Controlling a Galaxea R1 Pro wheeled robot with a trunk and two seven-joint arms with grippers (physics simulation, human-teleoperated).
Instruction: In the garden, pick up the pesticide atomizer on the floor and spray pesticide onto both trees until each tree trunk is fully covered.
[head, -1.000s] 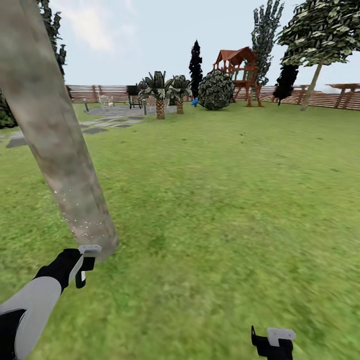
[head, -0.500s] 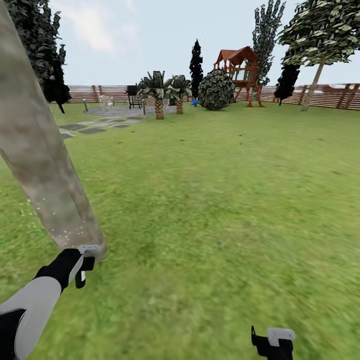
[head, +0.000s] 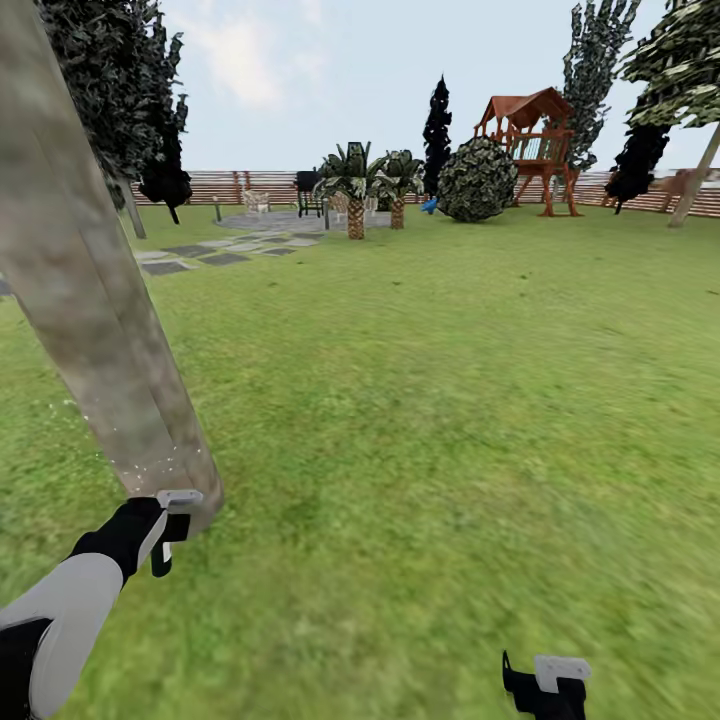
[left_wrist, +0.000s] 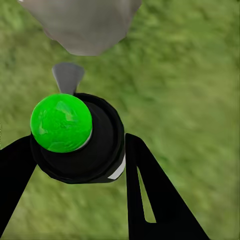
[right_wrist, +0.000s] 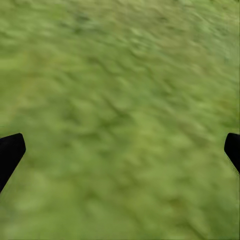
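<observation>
Left pincer (left_wrist: 75, 165) w/ atomizer (left_wrist: 75, 137) at trunk (head: 90, 290), lawn (head: 450, 400) open ahead

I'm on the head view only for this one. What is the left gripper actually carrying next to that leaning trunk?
Observer: A black sprayer with a green ball top, seen between the left gripper's fingers.
Operator: Where does its nozzle face?
Observer: The grey nozzle points at the base of the trunk.
Operator: And the right gripper?
Observer: Open, its black fingers spread wide with just blurry grass between them.
</observation>
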